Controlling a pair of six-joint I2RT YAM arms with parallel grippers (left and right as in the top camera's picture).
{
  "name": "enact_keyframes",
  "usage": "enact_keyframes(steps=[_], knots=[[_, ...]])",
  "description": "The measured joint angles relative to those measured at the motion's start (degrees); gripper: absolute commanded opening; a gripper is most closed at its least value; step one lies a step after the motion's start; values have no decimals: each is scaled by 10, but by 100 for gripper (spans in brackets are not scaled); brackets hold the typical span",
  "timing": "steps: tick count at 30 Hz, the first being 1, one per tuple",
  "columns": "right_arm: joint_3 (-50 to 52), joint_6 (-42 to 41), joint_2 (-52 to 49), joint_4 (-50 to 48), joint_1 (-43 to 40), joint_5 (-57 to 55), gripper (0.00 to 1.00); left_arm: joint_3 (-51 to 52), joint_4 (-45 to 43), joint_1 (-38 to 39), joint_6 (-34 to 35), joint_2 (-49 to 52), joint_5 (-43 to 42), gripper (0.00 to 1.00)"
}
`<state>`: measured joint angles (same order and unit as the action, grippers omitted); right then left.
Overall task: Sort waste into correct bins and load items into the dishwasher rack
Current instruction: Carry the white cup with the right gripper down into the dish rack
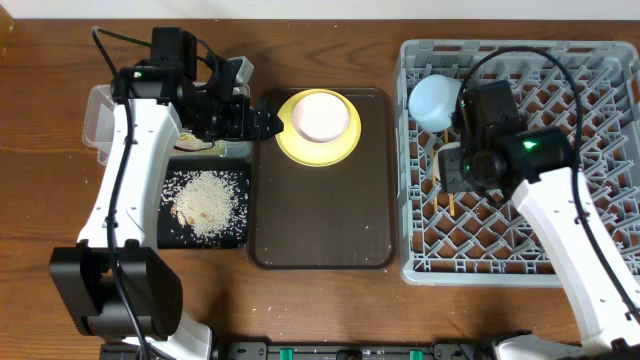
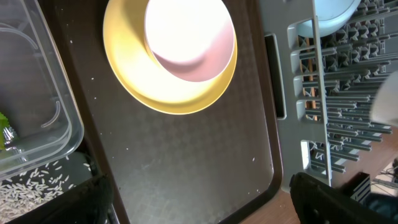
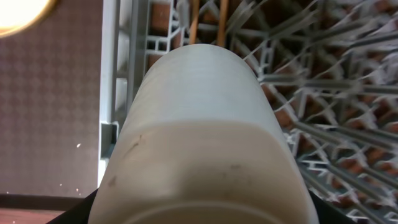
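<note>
The yellow plate (image 1: 318,140) lies on the brown tray with the white bowl (image 1: 320,116) on it. Both also show in the left wrist view, the plate (image 2: 168,93) and the bowl (image 2: 189,37). My left gripper (image 1: 262,122) is open and empty just left of the plate, its fingers (image 2: 199,211) spread over the tray. My right gripper (image 1: 455,168) is shut on the small white cup (image 3: 205,137) over the grey dishwasher rack (image 1: 590,260). The light blue bowl (image 1: 435,100) sits in the rack's far-left corner. The chopsticks (image 3: 205,18) lie in the rack. Rice (image 1: 205,200) lies in the black tray (image 1: 235,235). The tissue is not visible.
The brown serving tray (image 1: 320,230) lies between the black tray and the rack. The clear tub (image 1: 98,120) stands behind the black tray, partly under my left arm; a bit of yellow-green wrapper (image 2: 5,134) shows in it. Loose rice grains dot the table's front.
</note>
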<state>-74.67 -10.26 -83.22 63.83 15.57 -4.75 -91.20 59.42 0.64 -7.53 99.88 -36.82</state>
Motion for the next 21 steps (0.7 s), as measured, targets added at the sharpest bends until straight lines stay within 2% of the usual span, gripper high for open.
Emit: enact_keyframes(steps=[6,21], knots=[[41,0,-6,-24,0,40,10,0,0,0,0,0,0,94],[65,0,-6,-37,0,63,12,0,0,0,0,0,0,94]])
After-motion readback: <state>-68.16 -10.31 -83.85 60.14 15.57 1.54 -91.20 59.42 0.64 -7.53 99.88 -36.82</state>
